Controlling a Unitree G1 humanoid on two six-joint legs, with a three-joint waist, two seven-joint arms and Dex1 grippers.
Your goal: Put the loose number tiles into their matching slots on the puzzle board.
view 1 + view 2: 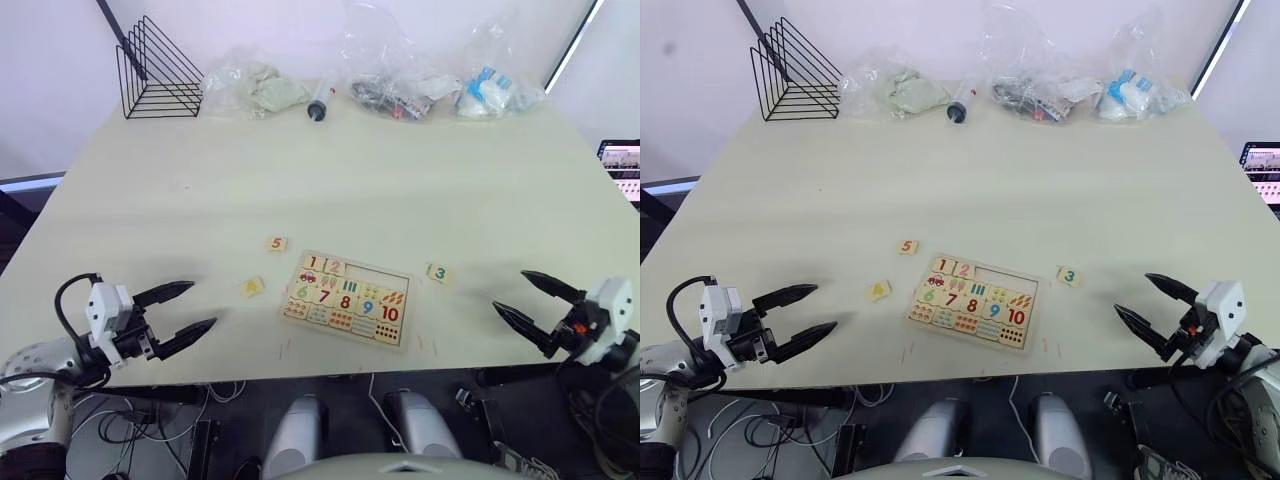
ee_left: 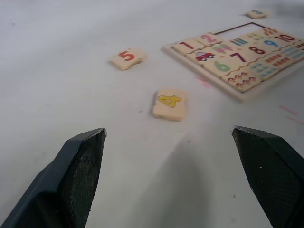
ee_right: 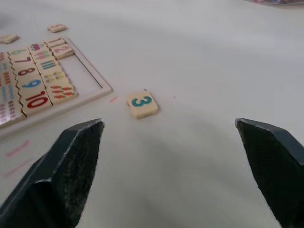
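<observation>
White wrist housings with black cables; each hand [image 1: 178,311] has 2 tapered black fingers.

A pale cream counter [image 1: 330,180] stood against a plain white wall [image 1: 260,25], evenly lit. Along the counter's far edge sat a black wire rack [image 1: 155,75] at the left corner, then clear plastic bags [image 1: 430,80] toward the right. Beyond the counter's right edge a lit screen [image 1: 622,165] showed, and cables [image 1: 150,425] trailed on the dark floor below its near edge.

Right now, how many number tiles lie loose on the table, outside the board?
3. The 5 tile lies behind the puzzle board's left corner, the 4 tile left of the board, and the 3 tile to its right.
</observation>
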